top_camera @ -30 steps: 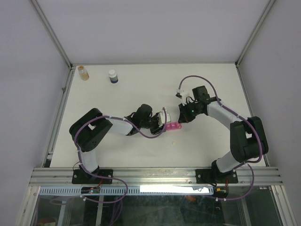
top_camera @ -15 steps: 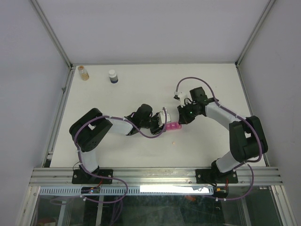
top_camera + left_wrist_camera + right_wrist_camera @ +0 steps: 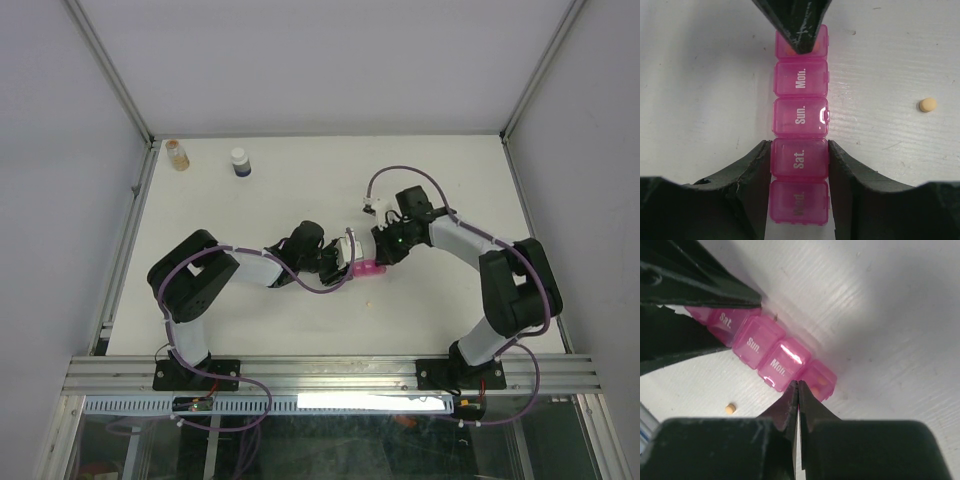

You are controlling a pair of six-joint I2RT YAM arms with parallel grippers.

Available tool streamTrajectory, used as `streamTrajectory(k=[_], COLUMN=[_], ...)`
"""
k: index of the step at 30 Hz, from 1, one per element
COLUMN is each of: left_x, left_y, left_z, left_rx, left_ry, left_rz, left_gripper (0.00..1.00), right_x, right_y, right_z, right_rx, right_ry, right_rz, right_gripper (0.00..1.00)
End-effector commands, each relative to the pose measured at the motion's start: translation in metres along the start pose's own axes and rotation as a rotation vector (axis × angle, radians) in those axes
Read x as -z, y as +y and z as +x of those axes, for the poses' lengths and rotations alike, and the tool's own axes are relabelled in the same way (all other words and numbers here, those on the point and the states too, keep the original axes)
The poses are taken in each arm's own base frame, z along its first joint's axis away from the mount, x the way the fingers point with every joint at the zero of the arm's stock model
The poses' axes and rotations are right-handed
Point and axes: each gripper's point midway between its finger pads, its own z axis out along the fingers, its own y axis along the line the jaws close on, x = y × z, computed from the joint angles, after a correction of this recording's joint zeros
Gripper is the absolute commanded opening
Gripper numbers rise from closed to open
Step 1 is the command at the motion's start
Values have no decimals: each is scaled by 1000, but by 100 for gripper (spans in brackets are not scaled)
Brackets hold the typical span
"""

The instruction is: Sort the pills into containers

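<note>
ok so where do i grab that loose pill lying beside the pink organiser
Probably across its round edge, coming straight down from above: the loose pill lies flat on the table, a low disc apart from the pink organiser, leaving room either side.

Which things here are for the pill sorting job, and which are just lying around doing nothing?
For the job:
- pink pill organiser, clamped by the left gripper
- right gripper, shut, tip at the end compartment
- pills in that compartment
- loose pill beside the organiser

Just lying about, untouched at the far left corner:
- amber bottle
- white-capped bottle
</note>
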Motion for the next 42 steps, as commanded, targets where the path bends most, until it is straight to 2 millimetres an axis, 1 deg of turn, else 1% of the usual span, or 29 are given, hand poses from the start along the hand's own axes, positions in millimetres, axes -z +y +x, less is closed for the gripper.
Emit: streamTrajectory(k=[1, 3, 5, 6, 7, 8, 9, 11, 15, 16, 21, 25, 29, 34, 36, 39, 41, 42], left_x=[-5, -5, -5, -5, -5, -5, -5, -5, -4, -4, 0, 9, 21, 39, 47, 59, 68, 75], left_y=[-6, -6, -6, -6, -5, -4, -4, -3, 2, 2, 8, 12, 21, 41, 54, 77, 97, 112], left_z=[10, 10, 9, 9, 8, 7, 7, 4, -1, -2, -9, -17, -23, -30, -34, -37, -39, -39], left_rx=[0, 0, -1, -1, 0, 0, 2, 5, 10, 11, 15, 1, -15, -21, -29, -43, -45, -39], left_ry=[41, 40, 39, 40, 39, 37, 36, 33, 28, 26, 14, -3, 0, 2, 5, 14, 17, 18], left_rz=[18, 20, 19, 18, 18, 14, 13, 8, -13, -15, -44, -73, -99, -139, -168, -212, -238, -261], left_gripper=[25, 25, 25, 25, 26, 26, 27, 30, 34, 34, 31, 30, 30, 30, 30, 30, 30, 30], right_x=[-12, -9, -1, 4, 13, 21, 27, 40, 58, 61, 73, 83, 94, 109, 116, 125, 129, 131], right_y=[-22, -22, -16, -11, -2, 9, 15, 23, 25, 25, 26, 26, 28, 29, 29, 29, 29, 29], right_z=[24, 17, 6, -1, -11, -18, -23, -31, -37, -38, -41, -44, -47, -50, -51, -53, -54, -55], right_rx=[-8, -4, -5, -3, 3, 13, 24, 39, 40, 39, 36, 39, 44, 46, 48, 50, 51, 53], right_ry=[107, 83, 37, 0, -53, -99, -136, -196, -267, -277, -316, -351, -388, -439, -460, -490, -507, -514], right_rz=[106, 111, 81, 47, 4, -55, -90, -130, -175, -181, -193, -195, -204, -209, -209, -208, -205, -202], right_gripper=[0, 0, 0, 0, 0, 0, 1, 5, 12, 15, 20, 25, 28, 33, 33, 34, 35, 35])
